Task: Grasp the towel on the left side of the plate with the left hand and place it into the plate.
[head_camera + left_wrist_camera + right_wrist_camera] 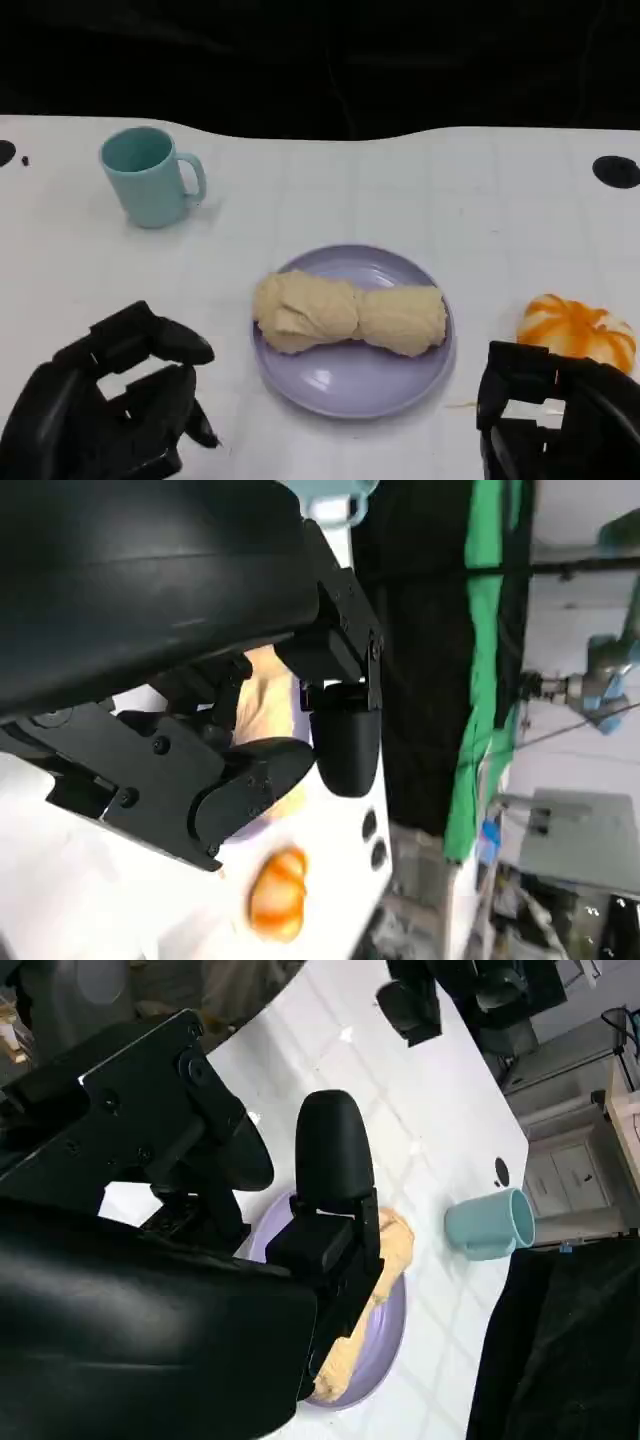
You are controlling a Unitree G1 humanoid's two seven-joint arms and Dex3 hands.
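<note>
Left hand (110, 405): it is held well above the table, holding nothing, with its fingers nearly closed and loosely curved toward the plate.
Mug (150, 177): the light blue mug stands upright, well beyond the left fingertips and far from them.
Towel (350, 315): the beige towel, rolled into a bundle, already lies inside the plate, well apart from the left fingers and in front of them to the inner side. Nothing touches it.
Plate (345, 385): the purple plate sits between the two hands; its near rim is a little beyond the left fingertips.
Step in hand: I judge that the placing is done and only the retreat of the left hand remains.
How to do it well: keep the fingers nearly closed and draw the hand back and away from the plate rim, in a straight line, so that no finger catches the towel end or pushes the plate.
Pumpkin (578, 332): a small orange and white pumpkin lies just beyond the right hand.
Right hand (560, 415): it is held up near the table edge with nothing in it; whether its fingers are spread or curled I cannot tell.
</note>
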